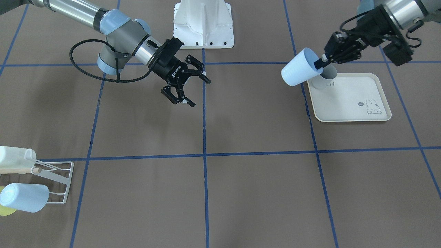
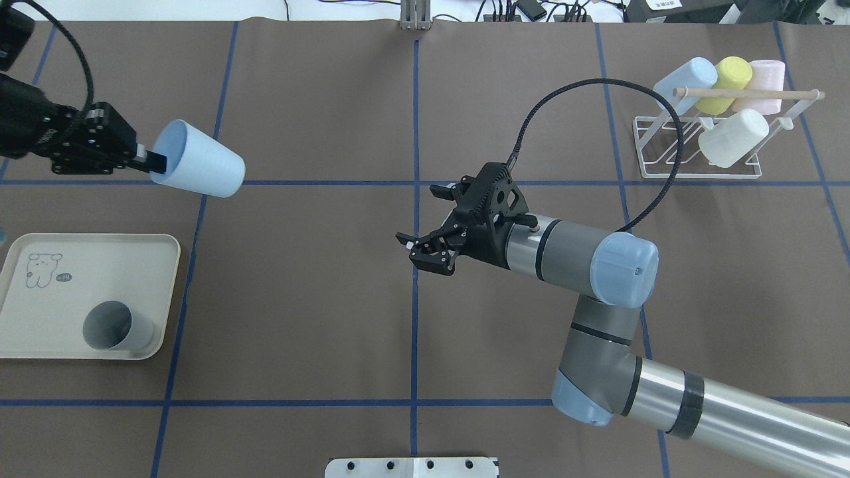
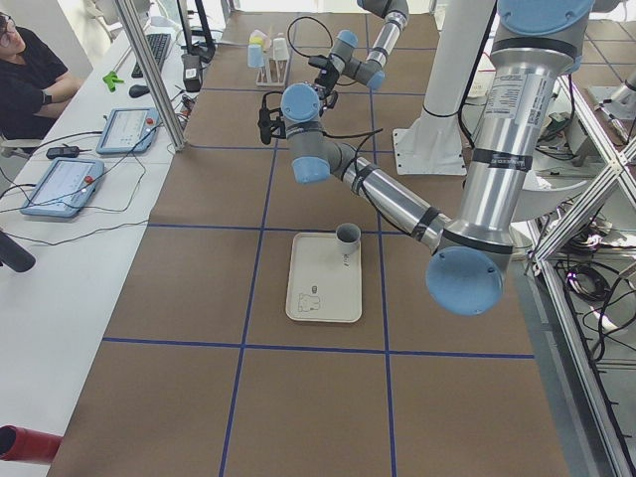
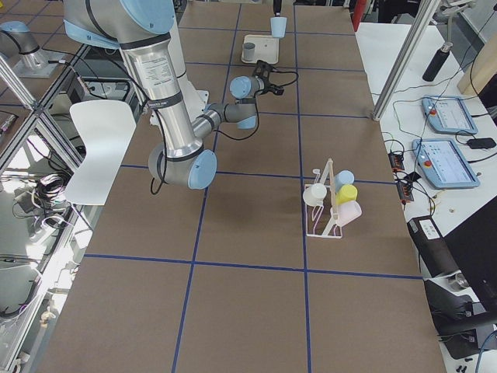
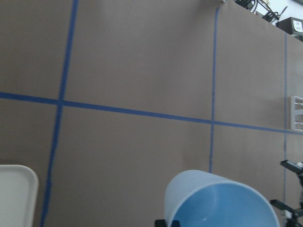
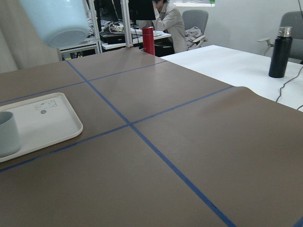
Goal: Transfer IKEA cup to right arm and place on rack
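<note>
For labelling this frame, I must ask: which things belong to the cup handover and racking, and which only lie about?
Job: light blue cup, left gripper shut on its rim, open right gripper, rack.
Lying about: cream tray, grey cup on it, four cups on the rack.

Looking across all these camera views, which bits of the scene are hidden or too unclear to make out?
- Front-facing view: the rack and its cups run off the left edge.
- Front-facing view: the grey cup is partly hidden behind the blue cup and left gripper.
- Left wrist view: the blue cup is cut off by the bottom edge.
- Right wrist view: the right gripper itself is out of frame.
</note>
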